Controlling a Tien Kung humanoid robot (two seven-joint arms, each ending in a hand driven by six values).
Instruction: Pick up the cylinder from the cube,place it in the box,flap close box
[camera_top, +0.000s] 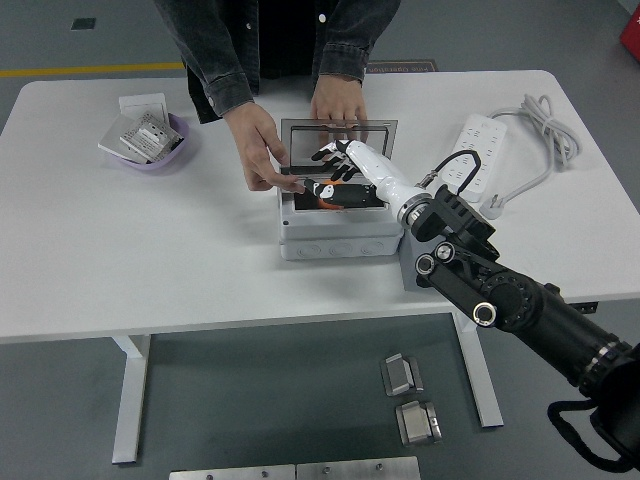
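Fingers of the right hand (345, 160) are spread, grasping nothing, above the far part of the box (335, 225). The orange cylinder (322, 202) lies inside. A person's hands (262, 150) touch the box; its lid (338, 135) stands open. Closing remains.

Purple bowl (178, 150) w/ packets, power strip (474, 150).

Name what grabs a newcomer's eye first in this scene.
At the table's centre sits an open grey box, the robot's right hand above it, fingers spread, holding nothing. From the far side a person's hand reaches to the box's left rim, the other hand resting on the raised lid. Something orange and black lies inside the box.
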